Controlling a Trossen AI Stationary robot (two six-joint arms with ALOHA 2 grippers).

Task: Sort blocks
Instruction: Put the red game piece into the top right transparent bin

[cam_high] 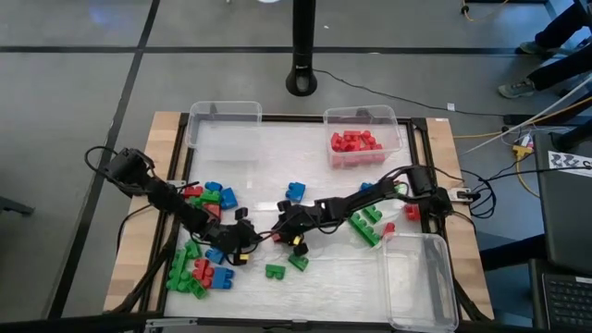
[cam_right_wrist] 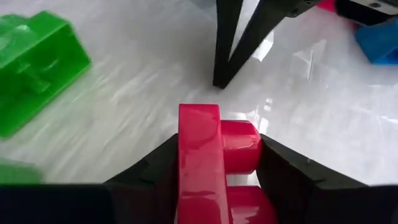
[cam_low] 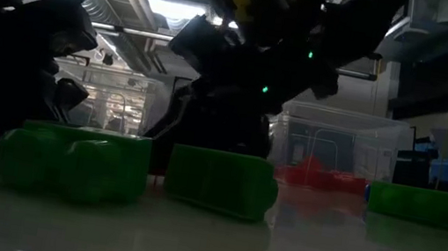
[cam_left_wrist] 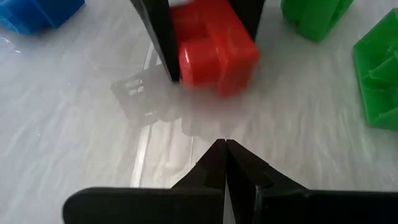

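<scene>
On the white counter (cam_high: 305, 296), loose blocks (cam_high: 199, 273) in red, green and blue lie heaped at the left near edge, with more scattered across the middle. The left gripper (cam_left_wrist: 225, 146) hovers low over the middle of the counter with its fingers (cam_left_wrist: 245, 171) pressed together on nothing, pointing at a red block (cam_right_wrist: 214, 158) just ahead of it. That red block sits clamped between the two fingers (cam_right_wrist: 292, 174) of the right gripper (cam_high: 289, 225), which reaches in from the right and grips it between its flat back and its studs, the studs facing one finger. To the right, a clear bin (cam_high: 365, 139) at the far edge already holds a pile of red blocks, while a second bin (cam_high: 421, 277) at the near right corner and a third bin (cam_high: 224, 125) at the far left look empty. The bricks appear light, rigid and glossy, likely to slip on the smooth counter if nudged, so a squeeze across opposite flat walls seems the surest hold. Green blocks (cam_low: 72, 156) lie closest to the near edge.
</scene>
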